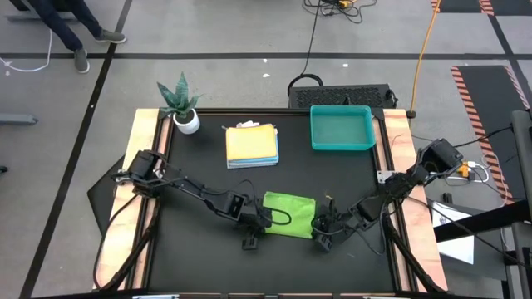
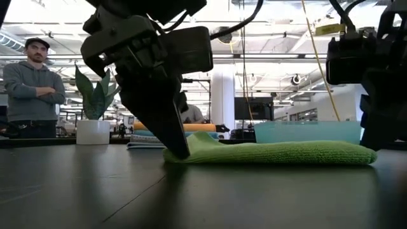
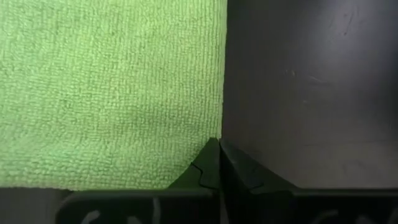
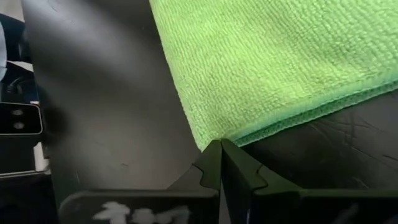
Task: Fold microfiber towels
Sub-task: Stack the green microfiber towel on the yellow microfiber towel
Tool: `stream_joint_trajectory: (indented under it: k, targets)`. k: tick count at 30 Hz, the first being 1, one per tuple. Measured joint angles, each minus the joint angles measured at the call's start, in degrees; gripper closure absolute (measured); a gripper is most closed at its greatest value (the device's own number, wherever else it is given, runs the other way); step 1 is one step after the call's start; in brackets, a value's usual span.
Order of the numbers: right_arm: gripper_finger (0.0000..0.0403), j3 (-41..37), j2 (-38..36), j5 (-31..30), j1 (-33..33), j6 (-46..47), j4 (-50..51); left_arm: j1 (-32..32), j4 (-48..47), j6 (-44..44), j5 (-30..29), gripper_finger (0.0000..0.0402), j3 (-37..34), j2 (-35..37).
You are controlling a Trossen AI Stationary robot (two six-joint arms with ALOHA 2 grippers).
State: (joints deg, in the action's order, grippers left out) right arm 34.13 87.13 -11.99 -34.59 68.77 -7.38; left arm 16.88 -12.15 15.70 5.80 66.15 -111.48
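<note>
The black table takes up the middle of the view, and both arms reach in toward its near middle. There lies the lime green towel, folded flat, one layer over another, between the two grippers. Farther back sits the teal tray, and left of it a stack of folded towels, yellow-orange on top, blue edges peeking out below. A potted plant stands in the far left corner. The left gripper is pinched tight, tips at the green towel's corner on the table. The right gripper is clamped together too, tips touching another corner of that towel.
</note>
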Motion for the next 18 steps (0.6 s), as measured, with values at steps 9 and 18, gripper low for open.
stream_joint_trajectory:
  k: [9,18]
  targets:
    - [0.0403,1.98,-4.31,0.09,-2.10,-5.31,1.05,0.04,-3.18,-0.74,-0.28,0.0369,0.00,4.01]
    - [0.0403,21.02,-0.90,-8.69,-5.80,-31.31,23.53,5.29,-6.88,-19.45,-9.94,0.0364,0.07,12.87]
